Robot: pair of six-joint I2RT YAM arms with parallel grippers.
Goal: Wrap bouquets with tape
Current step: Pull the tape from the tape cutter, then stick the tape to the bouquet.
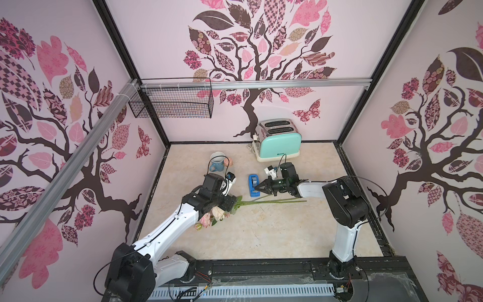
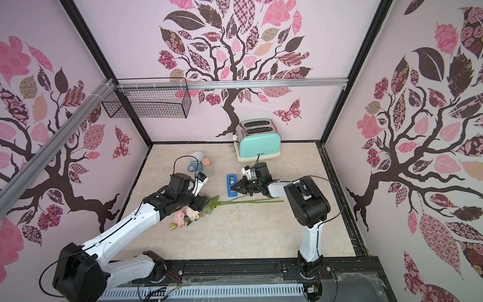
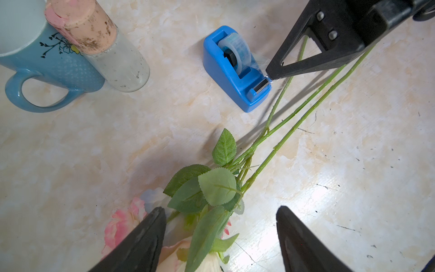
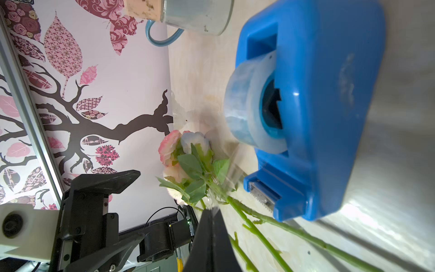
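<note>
The bouquets [image 1: 213,215] lie on the table with pink and cream blooms toward the left and long green stems [image 1: 274,201] running right. My left gripper [image 3: 219,209] hovers open over the leaves [image 3: 216,186], a finger on each side, touching nothing. The blue tape dispenser [image 1: 253,185] stands just behind the stems and also shows in the other top view [image 2: 231,183]. My right gripper [image 4: 211,210] is shut at the dispenser's cutter end [image 3: 261,86]. It pinches a clear strip of tape that runs from the roll [image 4: 249,113] to its tips.
A blue mug [image 1: 217,162] and a corked glass jar [image 3: 113,47] stand behind the left arm. A mint toaster [image 1: 278,141] sits at the back wall. A wire basket [image 1: 172,102] hangs at the upper left.
</note>
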